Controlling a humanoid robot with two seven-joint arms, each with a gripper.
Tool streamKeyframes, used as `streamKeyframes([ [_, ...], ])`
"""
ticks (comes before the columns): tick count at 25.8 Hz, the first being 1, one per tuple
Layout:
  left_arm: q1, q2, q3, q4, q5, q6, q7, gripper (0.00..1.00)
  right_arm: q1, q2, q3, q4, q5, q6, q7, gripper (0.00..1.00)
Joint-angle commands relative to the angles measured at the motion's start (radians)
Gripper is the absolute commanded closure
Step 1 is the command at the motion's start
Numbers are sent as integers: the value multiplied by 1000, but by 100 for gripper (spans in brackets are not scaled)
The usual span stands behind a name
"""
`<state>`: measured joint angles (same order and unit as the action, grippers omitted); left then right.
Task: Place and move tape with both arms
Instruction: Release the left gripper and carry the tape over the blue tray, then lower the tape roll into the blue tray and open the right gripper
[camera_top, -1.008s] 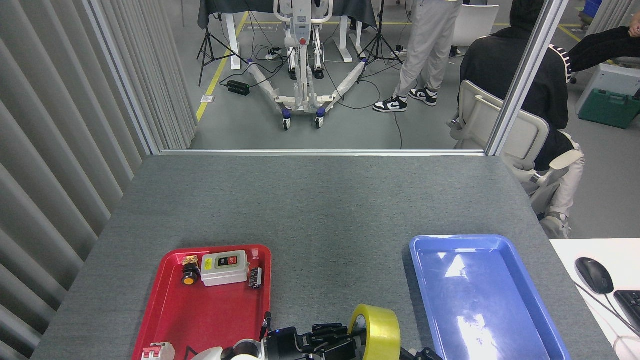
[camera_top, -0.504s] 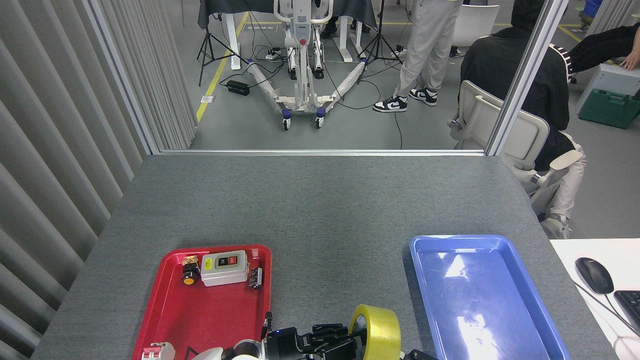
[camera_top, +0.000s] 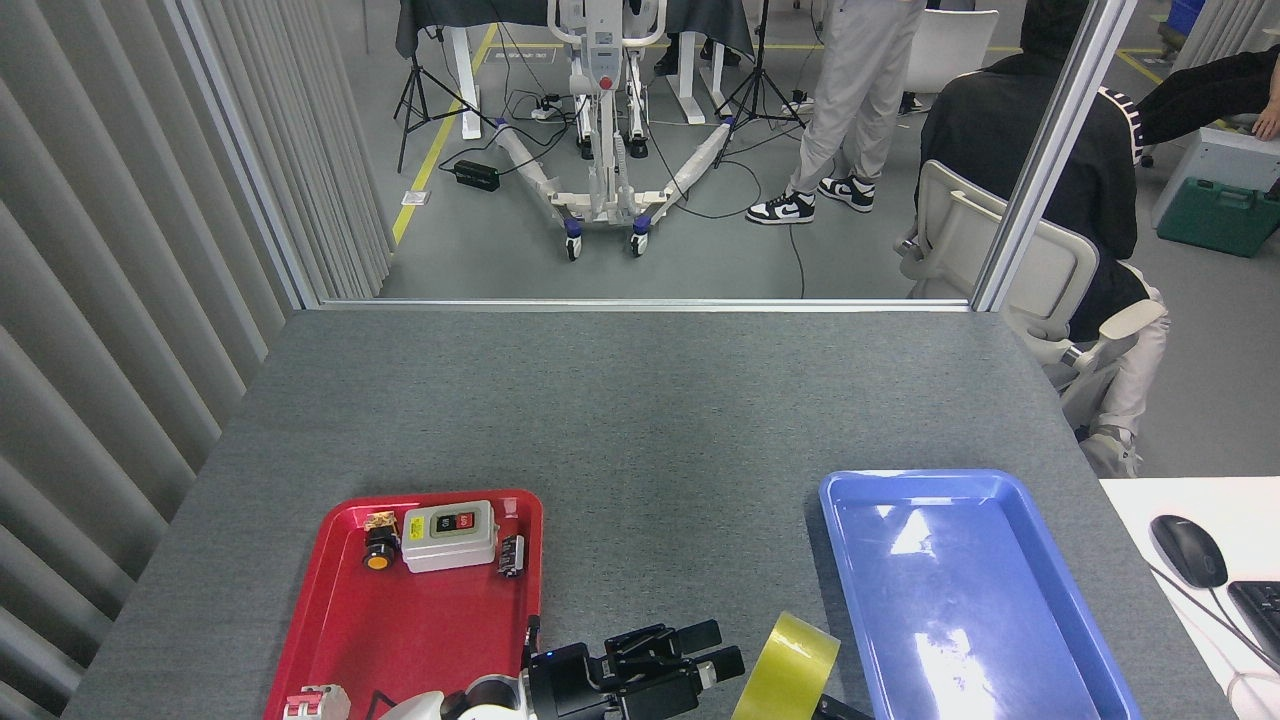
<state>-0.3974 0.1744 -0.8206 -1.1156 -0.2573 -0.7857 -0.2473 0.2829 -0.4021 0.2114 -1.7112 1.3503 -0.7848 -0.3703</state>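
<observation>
Yellow tape roll (camera_top: 790, 668) between red tray (camera_top: 330, 640) and blue tray (camera_top: 850, 500), beside left gripper (camera_top: 722, 652) with jaws wide apart, right gripper's jaws out of sight.

Your colours at the near edge: red, yellow, blue on grey.

You have a speckled grey table (camera_top: 640, 400) with a red tray (camera_top: 420, 630) at near left and a glossy blue tray (camera_top: 960, 590) at near right. In the red tray sit a pale grey switch box (camera_top: 449, 535) with black and red buttons and a black button with an orange face (camera_top: 378, 552). Between the trays, the tape (camera_top: 790, 665) shows translucent yellow beside your black left gripper (camera_top: 715, 655).
</observation>
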Motion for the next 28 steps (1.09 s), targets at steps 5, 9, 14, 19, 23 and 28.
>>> streamKeyframes([
  [5, 17, 28, 115, -13, 1, 25, 5, 1, 7, -27, -43, 1, -43, -1, -2, 100],
  [9, 52, 50, 207, -46, 7, 65, 5, 1, 6, -29, -148, 13, -83, -1, 36, 100],
  [14, 232, 129, 379, -286, -115, 467, 163, 1, -11, -34, -257, 15, -123, 213, 278, 100],
  [19, 347, 174, 439, -461, -536, 781, 234, 1, -83, -72, -257, 21, -157, 479, 582, 100],
  [23, 425, 203, 541, -495, -612, 781, 232, 1, -174, -129, -248, 74, -194, 596, 734, 100],
  [28, 508, 180, 646, -555, -668, 764, 229, 1, -310, -191, -155, 191, -313, 733, 915, 100],
])
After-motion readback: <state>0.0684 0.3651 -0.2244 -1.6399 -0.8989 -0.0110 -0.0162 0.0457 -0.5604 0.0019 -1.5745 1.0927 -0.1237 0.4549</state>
